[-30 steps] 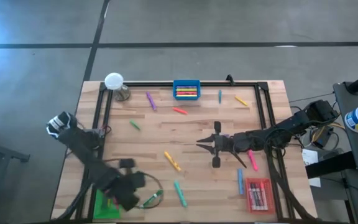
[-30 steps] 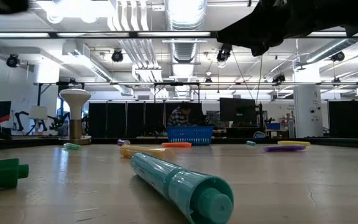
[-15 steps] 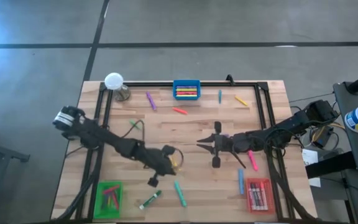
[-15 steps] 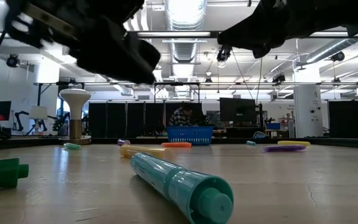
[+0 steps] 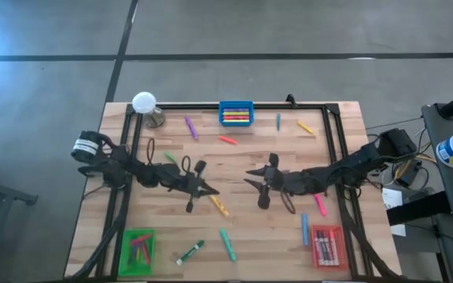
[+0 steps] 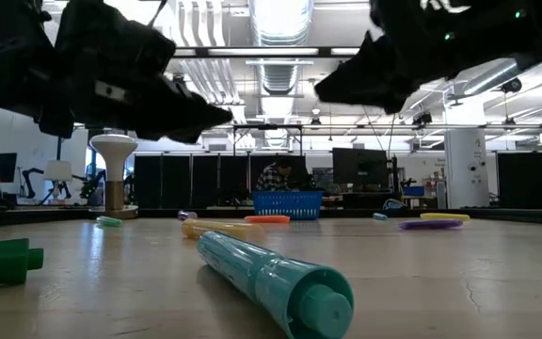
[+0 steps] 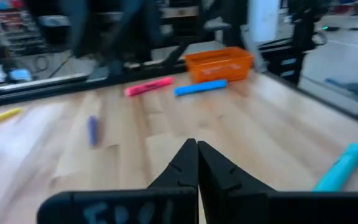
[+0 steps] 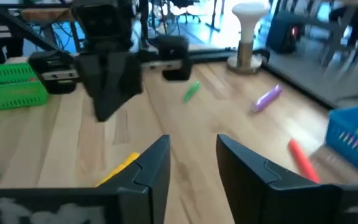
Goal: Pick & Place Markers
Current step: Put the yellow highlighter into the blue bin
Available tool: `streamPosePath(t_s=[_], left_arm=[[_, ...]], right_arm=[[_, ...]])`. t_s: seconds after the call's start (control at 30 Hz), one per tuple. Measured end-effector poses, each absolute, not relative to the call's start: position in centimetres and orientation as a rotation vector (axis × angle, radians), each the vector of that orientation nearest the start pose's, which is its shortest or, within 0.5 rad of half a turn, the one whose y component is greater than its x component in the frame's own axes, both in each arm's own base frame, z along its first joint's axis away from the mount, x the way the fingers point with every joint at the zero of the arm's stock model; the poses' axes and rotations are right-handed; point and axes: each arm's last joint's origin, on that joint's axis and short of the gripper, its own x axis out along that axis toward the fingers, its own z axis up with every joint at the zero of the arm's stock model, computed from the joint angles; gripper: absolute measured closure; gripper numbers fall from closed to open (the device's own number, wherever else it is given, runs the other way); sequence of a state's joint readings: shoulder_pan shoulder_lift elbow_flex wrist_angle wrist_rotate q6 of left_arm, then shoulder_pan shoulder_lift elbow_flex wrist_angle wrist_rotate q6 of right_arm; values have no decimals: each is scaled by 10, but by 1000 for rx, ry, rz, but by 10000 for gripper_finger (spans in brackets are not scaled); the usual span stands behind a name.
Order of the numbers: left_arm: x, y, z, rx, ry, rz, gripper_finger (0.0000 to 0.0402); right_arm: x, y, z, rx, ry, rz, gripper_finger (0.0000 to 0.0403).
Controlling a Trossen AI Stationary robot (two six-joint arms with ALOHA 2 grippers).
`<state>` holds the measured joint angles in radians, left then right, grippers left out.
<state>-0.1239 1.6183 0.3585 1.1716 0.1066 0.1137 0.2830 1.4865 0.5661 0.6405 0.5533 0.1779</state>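
Observation:
Markers lie scattered on the wooden table: a yellow one [image 5: 219, 205] between my two grippers, a teal one [image 5: 227, 244] and a green one [image 5: 189, 252] near the front, pink [image 5: 319, 205] and blue [image 5: 303, 229] ones at the right. My left gripper [image 5: 211, 191] hangs shut and empty over the table's middle, pointing level toward the right. My right gripper [image 5: 248, 178] faces it, open, with nothing between its fingers [image 8: 157, 163]; the yellow marker [image 8: 120, 167] lies on the table just beyond them.
A blue tray [image 5: 236, 112] stands at the far edge, a green tray [image 5: 138, 248] at the near left, a red tray [image 5: 326, 245] at the near right, each with markers in it. A white lamp [image 5: 144, 103] stands at the far left. More markers [image 5: 190, 127] lie toward the far edge.
My left arm has swung from above the green tray at the near left up to the table's middle and has tipped to point level, its fingers shut. My right gripper has sunk a little and edged toward the table's left.

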Motion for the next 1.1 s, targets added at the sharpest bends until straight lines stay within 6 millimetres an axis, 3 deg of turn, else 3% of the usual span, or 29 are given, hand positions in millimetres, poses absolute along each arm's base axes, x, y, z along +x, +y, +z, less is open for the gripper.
streamPosePath(t_s=[0.27,0.57,0.77,1.1], left_arm=[[253,-13,137,102,103,-236,401],[229,5,121,104,141,-169,401],[215,16,121,87,92,-113,401],[215,19,121,50,102,-96,401]], right_arm=[[315,78,160,174,295,-312,242],[367,97,131,276,594,-426,220],[398,112,125,335,679,-354,225],[421,125,106,277,834,-408,259]])
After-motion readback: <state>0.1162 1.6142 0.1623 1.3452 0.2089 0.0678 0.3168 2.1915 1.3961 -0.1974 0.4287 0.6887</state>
